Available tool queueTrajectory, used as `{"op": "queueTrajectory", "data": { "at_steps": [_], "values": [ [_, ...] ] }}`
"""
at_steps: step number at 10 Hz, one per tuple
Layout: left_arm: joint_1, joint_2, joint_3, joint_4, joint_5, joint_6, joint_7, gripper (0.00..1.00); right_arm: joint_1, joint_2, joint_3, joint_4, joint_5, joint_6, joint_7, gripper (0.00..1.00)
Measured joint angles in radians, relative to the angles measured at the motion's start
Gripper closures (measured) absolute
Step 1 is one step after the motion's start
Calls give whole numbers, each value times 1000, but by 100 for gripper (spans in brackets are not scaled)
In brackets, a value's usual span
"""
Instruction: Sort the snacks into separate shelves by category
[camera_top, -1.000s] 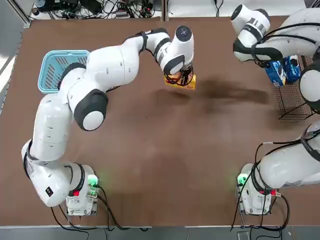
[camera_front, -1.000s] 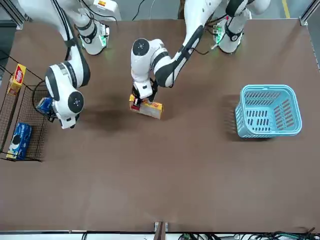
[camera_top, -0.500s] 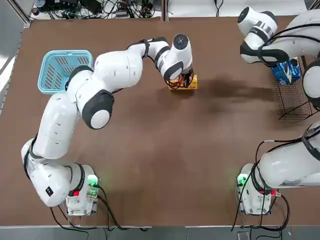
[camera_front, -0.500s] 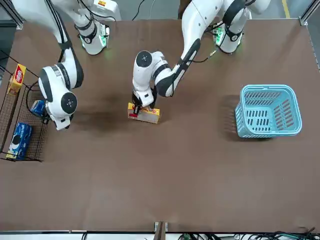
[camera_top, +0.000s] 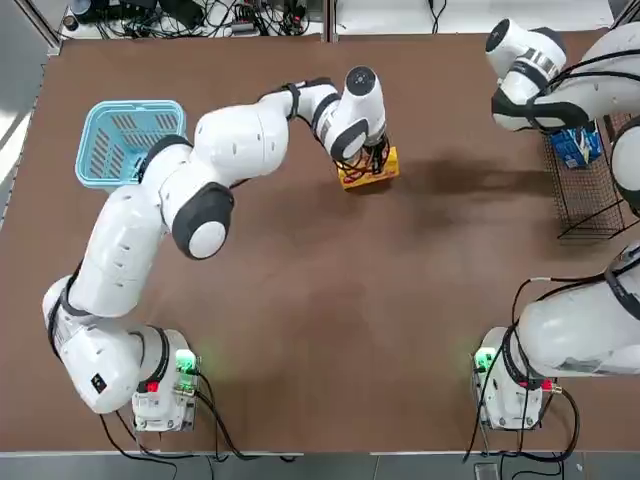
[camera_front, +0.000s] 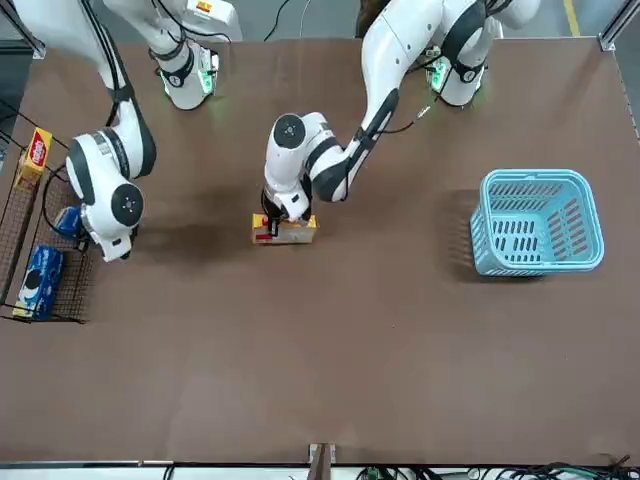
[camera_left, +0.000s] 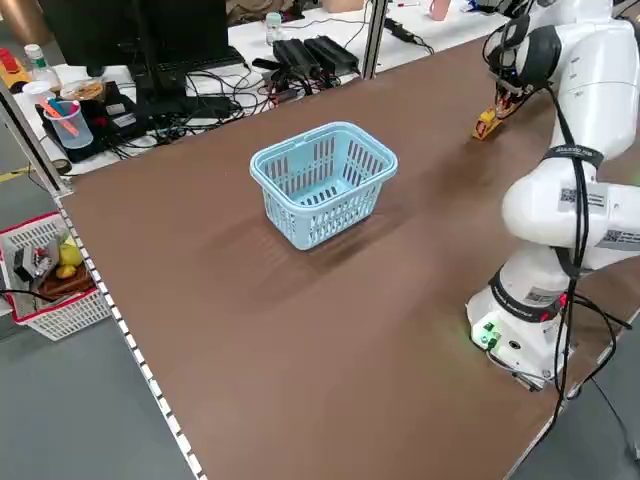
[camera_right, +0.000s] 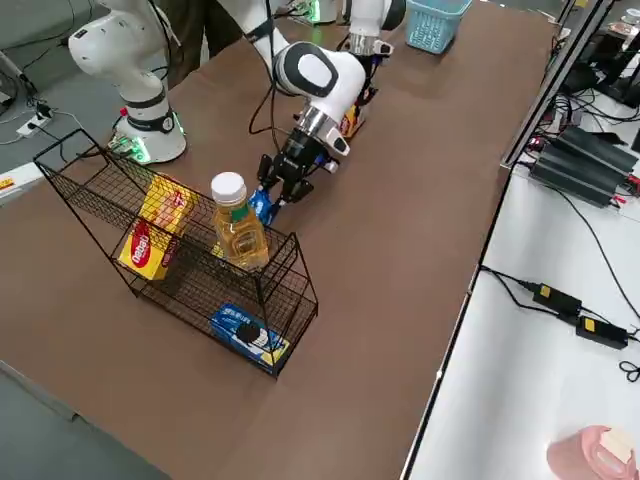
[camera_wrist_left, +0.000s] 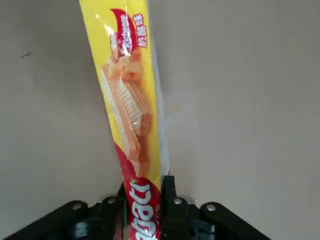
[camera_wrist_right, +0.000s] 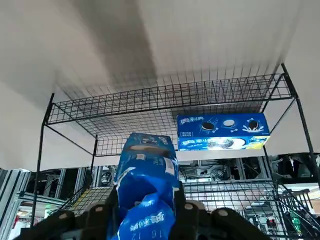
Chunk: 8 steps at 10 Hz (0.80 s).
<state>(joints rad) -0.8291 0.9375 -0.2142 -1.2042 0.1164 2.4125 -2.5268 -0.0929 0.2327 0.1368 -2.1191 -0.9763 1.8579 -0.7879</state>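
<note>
The left gripper (camera_wrist_left: 142, 210) pinches a yellow wafer box (camera_top: 369, 170) just above the desk near the middle of its far edge; the right gripper (camera_wrist_right: 145, 212) pinches a blue cookie pack (camera_wrist_right: 145, 175) at the open front of the black wire rack (camera_right: 190, 255) by the desk's right edge; on the rack's shelves lie another blue box (camera_wrist_right: 223, 131), two yellow boxes (camera_right: 155, 230) and a bottle (camera_right: 238, 225); a light-blue basket (camera_top: 122, 140) sits near the far left corner.

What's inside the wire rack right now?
In the wire rack: a yellow box and a bottle on the upper tier, a blue cookie pack on the lower. The right claw, just outside, grips another blue pack.
</note>
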Motion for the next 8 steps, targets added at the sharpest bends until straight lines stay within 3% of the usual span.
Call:
{"op": "queueTrajectory", "data": {
  "at_steps": [8],
  "values": [
    [-37,36,14,7,0,9,1,71,-79,0,0,-90,-29,128,-2,57]
  ]
}}
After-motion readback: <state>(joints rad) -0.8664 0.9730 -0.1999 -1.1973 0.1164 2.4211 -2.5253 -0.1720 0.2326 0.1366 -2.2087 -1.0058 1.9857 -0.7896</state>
